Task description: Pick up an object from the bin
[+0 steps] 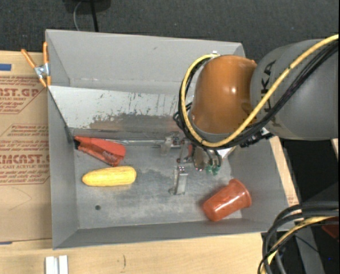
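Down in the grey metal bin (130, 61), the claw (180, 182) hangs low over a bare, scuffed patch of the floor near the middle. It sits beneath the rounded orange cover (224, 96) on the wrist of the grey robot arm (307, 96), which reaches in over the bin's right wall. Yellow cables (186, 90) loop around that cover. How wide the claw stands I cannot tell (the cover and the wrist hardware hide much of it from this angle), and nothing can be seen held in it. Three loose things lie on the bin's floor, each in its own spot. Nearest the claw is a red-orange plastic cup (227, 200), tipped on its side to the claw's lower right, close to the front wall, its long axis running from lower left to upper right. It lies near the claw but apart from it. To the claw's left, well apart, lies a smooth yellow oblong piece shaped like a corn cob (108, 177), set lengthways across the floor. Just behind that piece, at the foot of the sloping back wall on the left side, lies a flat red-orange elongated thing with a dark end (101, 148), angled slightly so that its dark end points toward the left wall.
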Available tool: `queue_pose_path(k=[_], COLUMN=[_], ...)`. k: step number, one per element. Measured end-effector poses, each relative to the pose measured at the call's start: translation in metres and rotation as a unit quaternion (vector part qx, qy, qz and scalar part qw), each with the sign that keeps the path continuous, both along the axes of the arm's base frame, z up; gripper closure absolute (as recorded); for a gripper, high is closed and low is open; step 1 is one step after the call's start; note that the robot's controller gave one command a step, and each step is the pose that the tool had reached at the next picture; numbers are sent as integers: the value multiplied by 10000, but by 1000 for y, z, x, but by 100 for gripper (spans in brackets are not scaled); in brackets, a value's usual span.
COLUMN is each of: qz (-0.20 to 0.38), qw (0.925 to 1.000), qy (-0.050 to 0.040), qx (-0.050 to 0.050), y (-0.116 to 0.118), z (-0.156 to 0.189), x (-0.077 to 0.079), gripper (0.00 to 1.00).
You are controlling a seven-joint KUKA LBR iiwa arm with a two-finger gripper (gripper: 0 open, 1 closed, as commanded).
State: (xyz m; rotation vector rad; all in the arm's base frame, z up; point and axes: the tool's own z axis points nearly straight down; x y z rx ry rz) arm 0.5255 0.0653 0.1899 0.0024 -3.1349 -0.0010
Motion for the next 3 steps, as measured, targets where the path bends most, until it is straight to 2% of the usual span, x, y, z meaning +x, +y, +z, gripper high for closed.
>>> queue_pose_path(k=[1,2,3], qz=[-5,-33,240], qw=[10000,10000,9997], qy=[-38,-23,-59], qx=[4,-2,9], y=[0,41,85], z=[4,2,-46], x=[2,29,19], gripper=[0,0,0])
